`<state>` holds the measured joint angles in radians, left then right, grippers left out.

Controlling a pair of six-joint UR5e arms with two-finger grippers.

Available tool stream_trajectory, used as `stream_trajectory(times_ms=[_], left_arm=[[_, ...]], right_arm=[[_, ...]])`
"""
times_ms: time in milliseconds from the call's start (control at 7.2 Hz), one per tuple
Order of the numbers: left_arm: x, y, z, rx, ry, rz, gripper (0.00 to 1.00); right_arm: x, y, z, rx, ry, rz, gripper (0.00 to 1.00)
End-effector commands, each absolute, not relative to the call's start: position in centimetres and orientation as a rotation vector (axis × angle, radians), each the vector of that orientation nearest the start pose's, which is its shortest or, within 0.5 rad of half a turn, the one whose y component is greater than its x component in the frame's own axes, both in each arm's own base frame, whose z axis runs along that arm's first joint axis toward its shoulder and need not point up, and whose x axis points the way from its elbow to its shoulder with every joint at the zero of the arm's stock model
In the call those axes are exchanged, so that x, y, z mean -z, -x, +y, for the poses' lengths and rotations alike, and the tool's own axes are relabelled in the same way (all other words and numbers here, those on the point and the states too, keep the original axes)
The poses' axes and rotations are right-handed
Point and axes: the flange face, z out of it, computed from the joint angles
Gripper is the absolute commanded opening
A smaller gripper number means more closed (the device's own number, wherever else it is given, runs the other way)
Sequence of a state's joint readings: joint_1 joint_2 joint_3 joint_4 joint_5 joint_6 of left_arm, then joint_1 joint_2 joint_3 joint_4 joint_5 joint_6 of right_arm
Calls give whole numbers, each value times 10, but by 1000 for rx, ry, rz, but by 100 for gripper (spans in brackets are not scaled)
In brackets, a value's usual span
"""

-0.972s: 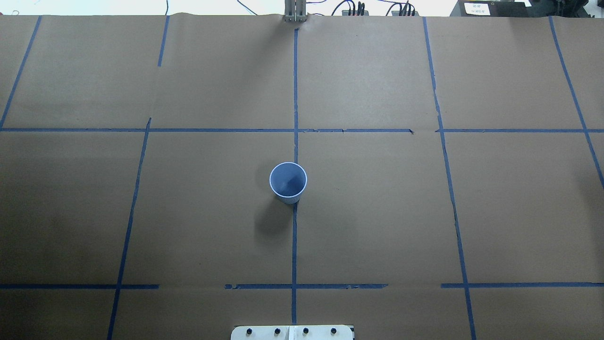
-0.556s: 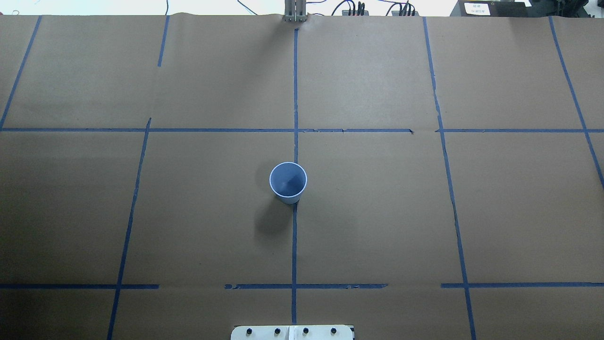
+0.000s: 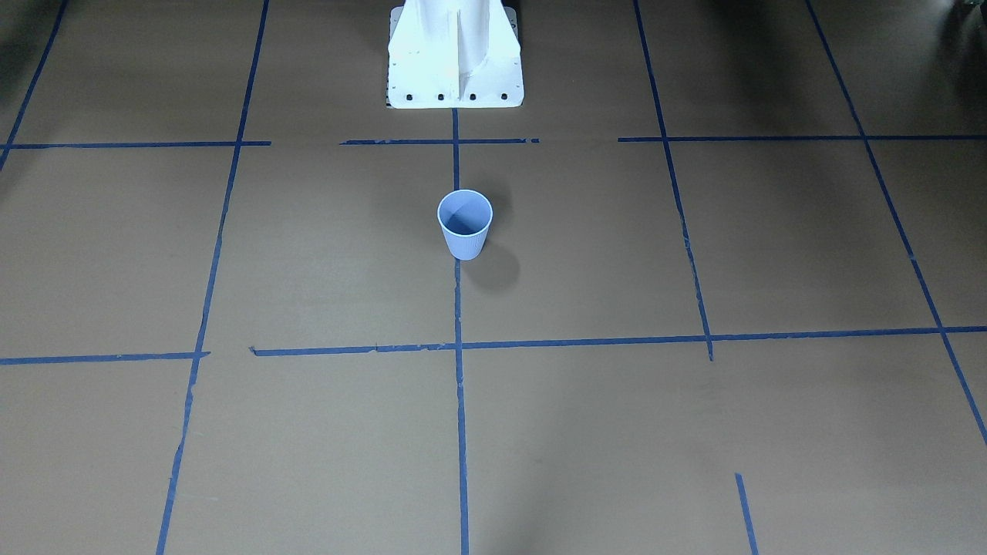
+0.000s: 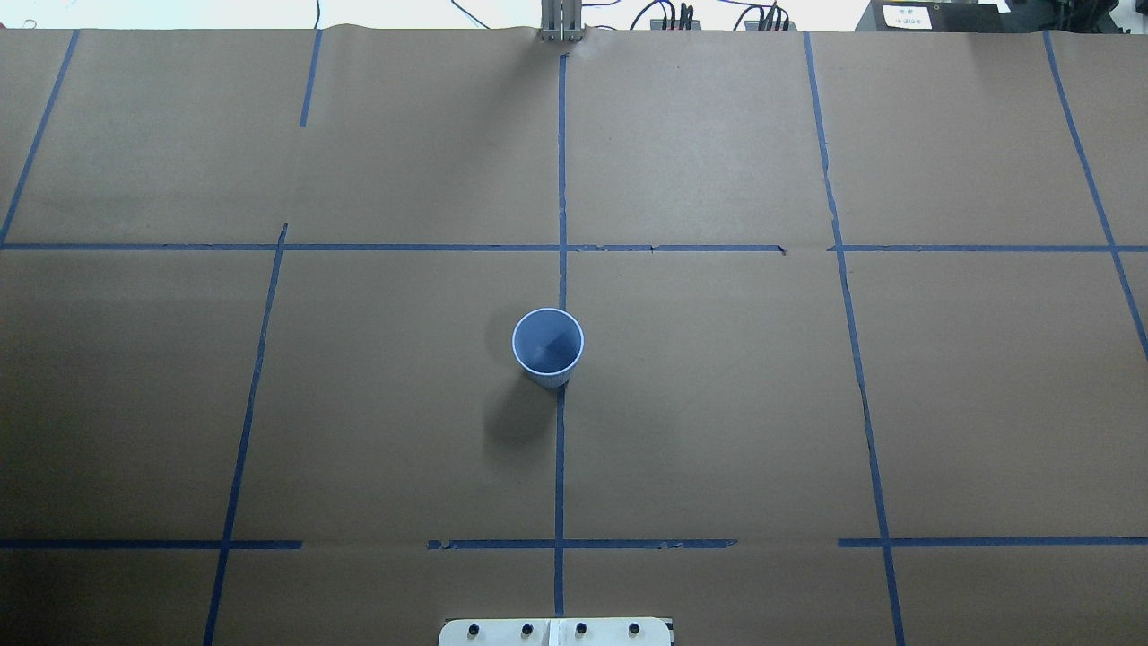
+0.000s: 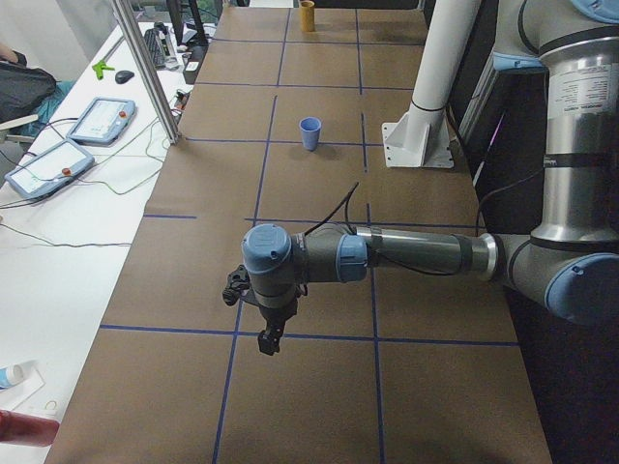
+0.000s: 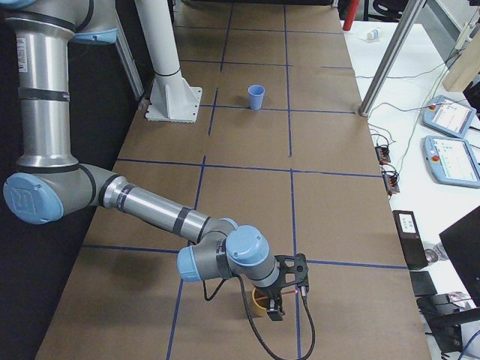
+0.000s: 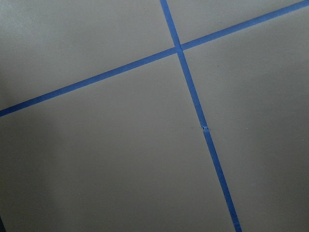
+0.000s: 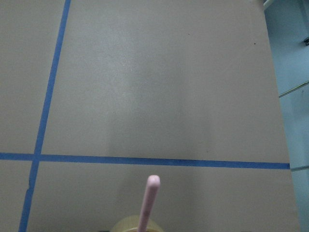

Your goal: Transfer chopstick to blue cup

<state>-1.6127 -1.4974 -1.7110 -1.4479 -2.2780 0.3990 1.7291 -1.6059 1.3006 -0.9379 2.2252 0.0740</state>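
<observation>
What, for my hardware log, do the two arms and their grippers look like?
Both the left arm and right arm are silver-grey tubes with light-blue joint caps and black bands. The left gripper and right gripper are black, with a thin black cable at each wrist.

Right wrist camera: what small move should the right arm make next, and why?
Probably ease the right pincer down around the pink chopstick, which leans out over the rim of the tan cup close by it. The blue cup sits empty at the table's middle, far from this arm, so the chopstick has to be gripped first. I cannot tell whether the pincer is open.
</observation>
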Motion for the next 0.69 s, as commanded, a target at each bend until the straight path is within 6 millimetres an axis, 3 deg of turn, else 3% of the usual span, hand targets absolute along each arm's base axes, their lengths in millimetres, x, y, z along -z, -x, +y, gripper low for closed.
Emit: stream_trajectory(times_ms=[0, 417, 556], left_arm=[[-640, 90, -450, -317, -107, 705, 100], [-641, 90, -448, -316, -104, 706, 100], [-641, 90, -448, -316, -104, 706, 100]], right_arm=[[-751, -142, -473, -112, -340, -631, 91], [-744, -122, -487, -82, -336, -641, 88], [-743, -119, -488, -76, -335, -642, 78]])
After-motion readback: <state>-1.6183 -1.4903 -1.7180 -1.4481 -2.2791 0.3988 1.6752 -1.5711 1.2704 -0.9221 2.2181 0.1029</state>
